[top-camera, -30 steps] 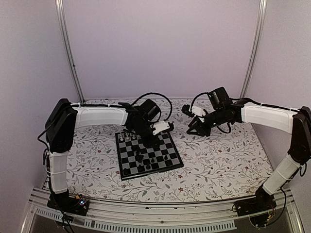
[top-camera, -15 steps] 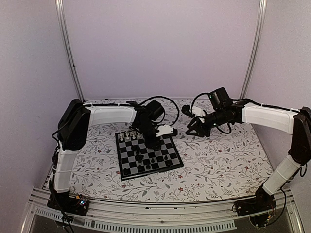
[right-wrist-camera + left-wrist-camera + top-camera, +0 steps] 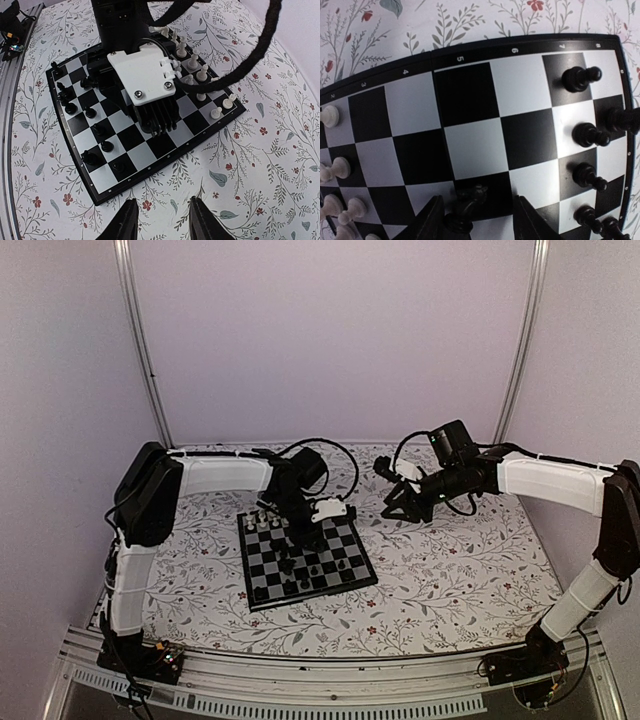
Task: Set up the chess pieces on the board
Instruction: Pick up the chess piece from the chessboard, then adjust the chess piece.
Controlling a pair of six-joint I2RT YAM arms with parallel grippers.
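The board (image 3: 300, 597) lies left of centre on the floral tabletop. White chess pieces (image 3: 262, 523) stand along its far side and black chess pieces (image 3: 322, 570) along its near side. My left gripper (image 3: 480, 220) is low over the middle of the board (image 3: 520, 42), open. A black knight (image 3: 467, 205) leans between the fingers, close to the left one and apart from the right one. My right gripper (image 3: 162, 220) hangs open and empty above the cloth just off the board's edge (image 3: 150, 172). From there I see the left gripper (image 3: 157, 130) over mid-board.
Black pieces (image 3: 590, 135) fill the right-hand rows in the left wrist view, and white pieces (image 3: 340, 170) the left-hand ones. A black cable (image 3: 240, 60) loops over the board's white side. The metal rail (image 3: 300, 695) runs along the near edge.
My left arm's upper link swung to the right and its gripper lowered slightly over mid-board. The right arm has hardly moved.
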